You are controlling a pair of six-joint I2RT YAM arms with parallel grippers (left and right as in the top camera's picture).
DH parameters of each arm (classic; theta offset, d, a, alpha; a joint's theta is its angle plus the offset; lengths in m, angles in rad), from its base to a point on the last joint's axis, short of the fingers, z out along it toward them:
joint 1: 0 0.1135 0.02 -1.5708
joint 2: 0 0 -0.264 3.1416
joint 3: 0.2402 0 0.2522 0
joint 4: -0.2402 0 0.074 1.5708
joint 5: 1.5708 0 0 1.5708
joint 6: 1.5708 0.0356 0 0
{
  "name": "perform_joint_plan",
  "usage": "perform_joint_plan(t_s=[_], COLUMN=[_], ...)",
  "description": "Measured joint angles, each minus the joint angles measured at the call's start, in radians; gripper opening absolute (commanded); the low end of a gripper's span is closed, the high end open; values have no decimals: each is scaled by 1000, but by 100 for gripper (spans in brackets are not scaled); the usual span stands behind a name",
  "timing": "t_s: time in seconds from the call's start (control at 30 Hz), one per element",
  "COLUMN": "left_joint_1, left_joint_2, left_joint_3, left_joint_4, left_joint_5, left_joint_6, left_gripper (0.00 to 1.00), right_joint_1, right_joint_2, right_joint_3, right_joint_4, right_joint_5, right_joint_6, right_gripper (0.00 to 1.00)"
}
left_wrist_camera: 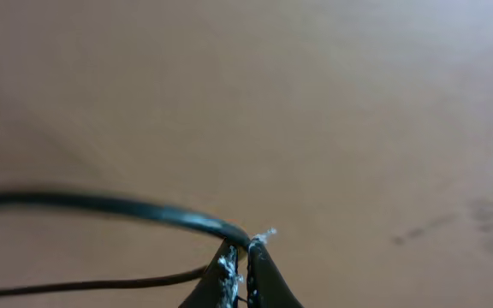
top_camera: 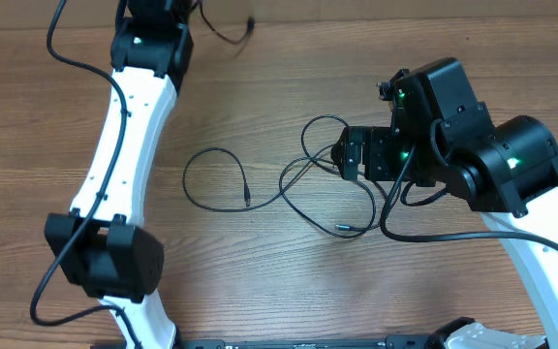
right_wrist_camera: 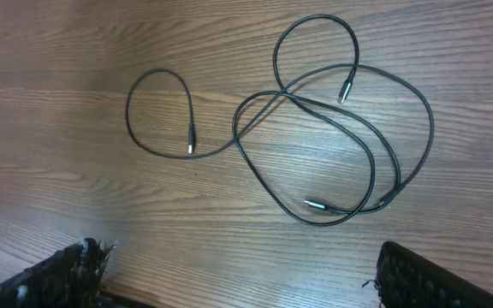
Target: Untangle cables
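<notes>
Several thin black cables [right_wrist_camera: 259, 98] lie crossed over each other in loose loops on the wooden table, at its middle [top_camera: 289, 184] in the overhead view. Small plugs [right_wrist_camera: 190, 145] show at their ends. My right gripper [right_wrist_camera: 251, 278] hovers over them, open wide, with bare wood between its fingers [right_wrist_camera: 67, 274]. From overhead it [top_camera: 342, 155] sits at the tangle's right edge. My left gripper [left_wrist_camera: 245, 248] is shut on a black cable [left_wrist_camera: 144, 208], pinched at the fingertips. Its fingers lie beyond the overhead view's top edge, where a short cable end [top_camera: 223, 37] hangs.
The white left arm [top_camera: 129, 126] stretches from the front left to the back of the table. The bulky right arm [top_camera: 492, 165] fills the right side, with its own thicker black cable [top_camera: 424, 233] looping beside the tangle.
</notes>
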Motion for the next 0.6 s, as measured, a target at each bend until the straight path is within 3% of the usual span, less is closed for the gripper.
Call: perform_joint_plan(t_s=[0.23,0.27,0.3,0.37,0.4,0.47,0.6], left_joint_1=[198,235,271,360,395,483,637], left_joint_2=[80,100,118,166,182,216,248], left_joint_3=[0,0,0,0,0,-1,-3], left_joint_4=[-183,-200,-217,-259,-282,-343,-472], left_joint_5=[37,33,25,2,-3,-8,-16], left_joint_6=[230,266,302,366,385,431,497], left_gripper=[4,9,21,72,80,72,79], right_joint_1=[0,0,0,0,0,0,0], right_joint_2=[0,0,0,0,0,0,0], right_joint_3=[0,0,0,0,0,0,0], right_joint_4=[-2,-3,-5,-18,-26,-45,-63], right_joint_5=[0,0,0,0,0,0,-1], right_joint_6=[0,0,0,0,0,0,0], right_gripper=[100,100,100,100,100,100,100])
